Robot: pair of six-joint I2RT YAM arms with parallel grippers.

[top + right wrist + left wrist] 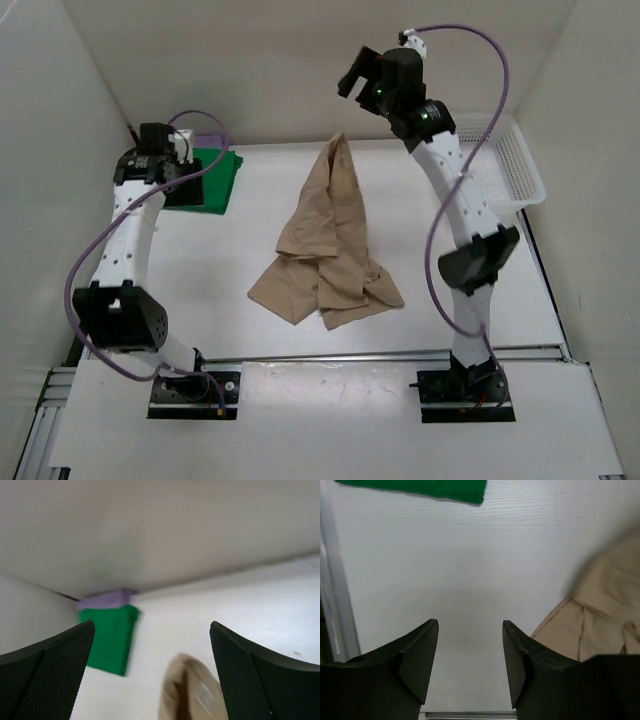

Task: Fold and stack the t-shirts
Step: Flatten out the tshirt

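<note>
The tan t-shirt [330, 245] lay crumpled mid-frame on the worktop [220, 260], long axis running top to bottom. My right hand [358, 75], wide and empty, hung nearer, above its upper tip; my left hand [470, 625], parted and empty, sat upper left by the green t-shirt [215, 175].

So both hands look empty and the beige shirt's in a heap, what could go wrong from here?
1. The tan shirt lies crumpled with layers overlapping, so the open right hand or left hand might pinch several layers, and the fold could come out lopsided.
2. The left hand hangs near the folded green shirt, with the purple shirt peeking out behind it; a careless sweep might knock that pile askew.
</note>
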